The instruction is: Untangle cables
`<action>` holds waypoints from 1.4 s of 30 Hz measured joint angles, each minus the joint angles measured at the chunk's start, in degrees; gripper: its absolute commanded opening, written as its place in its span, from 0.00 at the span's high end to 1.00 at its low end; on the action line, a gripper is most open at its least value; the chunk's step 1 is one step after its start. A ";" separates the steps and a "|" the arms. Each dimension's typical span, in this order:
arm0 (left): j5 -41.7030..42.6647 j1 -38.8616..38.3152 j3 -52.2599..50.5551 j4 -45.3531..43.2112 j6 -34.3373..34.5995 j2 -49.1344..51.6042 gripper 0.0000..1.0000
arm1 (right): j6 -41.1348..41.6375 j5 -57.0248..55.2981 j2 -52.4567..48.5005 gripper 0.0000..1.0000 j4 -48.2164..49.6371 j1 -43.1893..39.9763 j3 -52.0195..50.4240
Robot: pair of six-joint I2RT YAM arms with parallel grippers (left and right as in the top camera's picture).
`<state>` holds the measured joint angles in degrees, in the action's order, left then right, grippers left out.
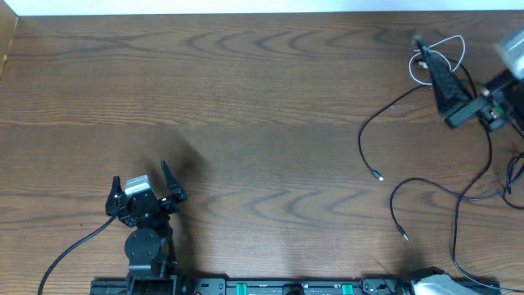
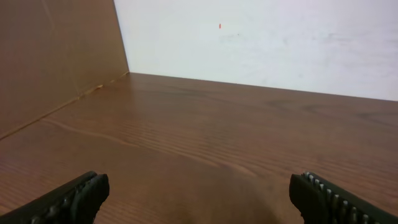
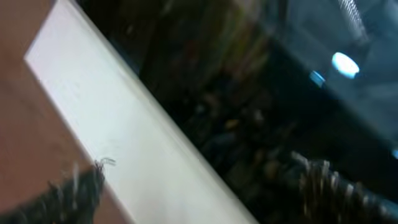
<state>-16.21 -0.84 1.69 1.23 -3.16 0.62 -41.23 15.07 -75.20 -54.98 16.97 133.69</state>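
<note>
The left fingers point(image 1: 172, 187) sit low over the near left part of the wooden surface point(image 1: 246, 123), spread wide with nothing between them; the left wrist view shows only bare wood grain in the gap. All the cables but the left gripper's own lie well apart from them, at the far right. The right fingers point(image 1: 434, 70) point toward the far right corner, where a thin white cable point(image 1: 453, 41) lies looped on the wood below. From above they read as one dark wedge, and the right wrist view is badly blurred, but they are spread wide. One black cable point(image 1: 360, 143) leaves that spot and curves toward the middle of the surface, then back toward the near edge, ending in a small plug point(image 1: 380, 176) lying on the wood. A second black cable point(image 1: 393, 201) comes in from the right edge, bends, and ends in another plug point(image 1: 405, 237) nearer the front. The two plugs lie near each other without touching.
</note>
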 measured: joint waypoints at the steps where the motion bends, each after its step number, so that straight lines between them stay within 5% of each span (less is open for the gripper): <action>1: 0.02 0.00 0.00 0.00 -0.02 0.00 0.02 | -0.46 0.81 1.05 0.01 3.34 0.00 -3.28; 10: 0.02 0.00 0.00 0.00 0.00 0.00 0.02 | -2.80 6.93 16.76 0.01 38.42 0.00 -57.79; 18: 0.04 0.00 0.00 0.00 0.02 0.00 0.02 | -2.97 9.81 37.88 0.01 56.70 -0.28 -87.69; 33: 0.02 0.00 0.00 0.00 0.00 -0.02 0.02 | -7.15 12.68 72.50 0.01 46.36 -19.82 -113.24; 42: 0.04 0.00 0.00 0.02 0.00 -0.02 0.02 | -12.59 13.84 74.38 0.01 48.50 -20.06 -123.67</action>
<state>-16.16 -0.84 1.69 1.26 -3.16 0.60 -53.82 28.91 -0.82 -6.48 -3.09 10.02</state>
